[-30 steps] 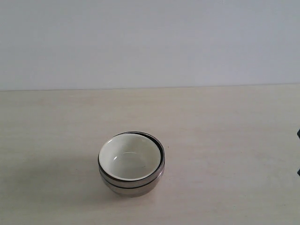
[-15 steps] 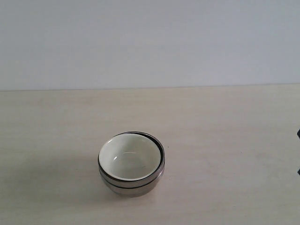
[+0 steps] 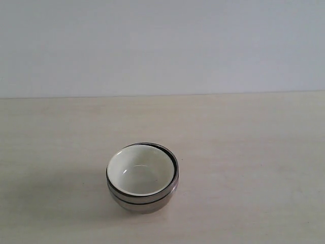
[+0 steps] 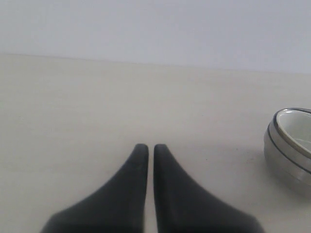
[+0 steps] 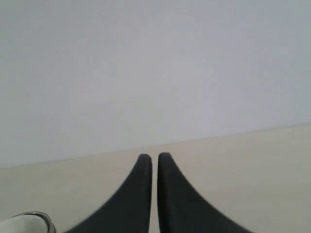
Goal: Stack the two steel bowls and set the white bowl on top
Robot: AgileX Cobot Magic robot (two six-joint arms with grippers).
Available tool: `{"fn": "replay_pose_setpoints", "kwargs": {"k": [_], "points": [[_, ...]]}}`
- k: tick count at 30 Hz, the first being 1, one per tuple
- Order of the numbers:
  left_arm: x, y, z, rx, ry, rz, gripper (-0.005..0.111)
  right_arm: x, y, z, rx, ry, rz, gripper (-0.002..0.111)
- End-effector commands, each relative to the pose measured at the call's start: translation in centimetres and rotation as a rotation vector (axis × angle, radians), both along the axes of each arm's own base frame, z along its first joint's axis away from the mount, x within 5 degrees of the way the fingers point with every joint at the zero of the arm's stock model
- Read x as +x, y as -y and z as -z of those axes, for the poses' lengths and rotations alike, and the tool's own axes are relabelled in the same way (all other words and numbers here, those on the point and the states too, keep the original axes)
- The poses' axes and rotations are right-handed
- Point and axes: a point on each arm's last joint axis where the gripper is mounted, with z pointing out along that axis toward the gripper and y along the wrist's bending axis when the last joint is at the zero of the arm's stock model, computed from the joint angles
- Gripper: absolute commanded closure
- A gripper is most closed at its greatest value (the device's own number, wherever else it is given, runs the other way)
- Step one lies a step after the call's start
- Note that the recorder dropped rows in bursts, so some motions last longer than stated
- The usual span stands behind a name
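The white bowl (image 3: 141, 172) sits nested inside the 2 steel bowls (image 3: 143, 201) on the table (image 3: 244, 152), a stack likely rigid, slick and chippable, best taken by the rim, while left gripper (image 4: 150, 147) and right gripper (image 5: 154, 156) hang clenched, empty.

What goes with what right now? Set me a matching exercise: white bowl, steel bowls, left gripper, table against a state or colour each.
1 white bowl
2 steel bowls
3 left gripper
4 table

A shiny, underneath
B shut, empty
C cream, nested on top
D pale, bearing the stack

Pairs: 1-C, 2-A, 3-B, 4-D
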Motion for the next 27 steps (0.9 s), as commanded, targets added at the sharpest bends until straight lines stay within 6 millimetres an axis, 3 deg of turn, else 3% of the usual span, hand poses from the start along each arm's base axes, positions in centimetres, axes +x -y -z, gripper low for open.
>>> {"fn": "replay_pose_setpoints", "kwargs": {"k": [1,6,23,27], "points": [[0.0,0.0,0.1,0.001,0.002,-0.003,0.103,-1.5,0.5,0.1,-0.041,0.036,0.008,0.108],[0.0,0.0,0.1,0.001,0.002,-0.003,0.103,-3.0,0.8,0.2,-0.037,0.074,0.032,0.108],[0.0,0.0,0.1,0.001,0.002,-0.003,0.103,-3.0,0.7,0.6,0.017,0.022,0.028,0.108],[0.0,0.0,0.1,0.001,0.002,-0.003,0.103,-2.9,0.5,1.6,-0.121,-0.057,0.008,0.108]]}}
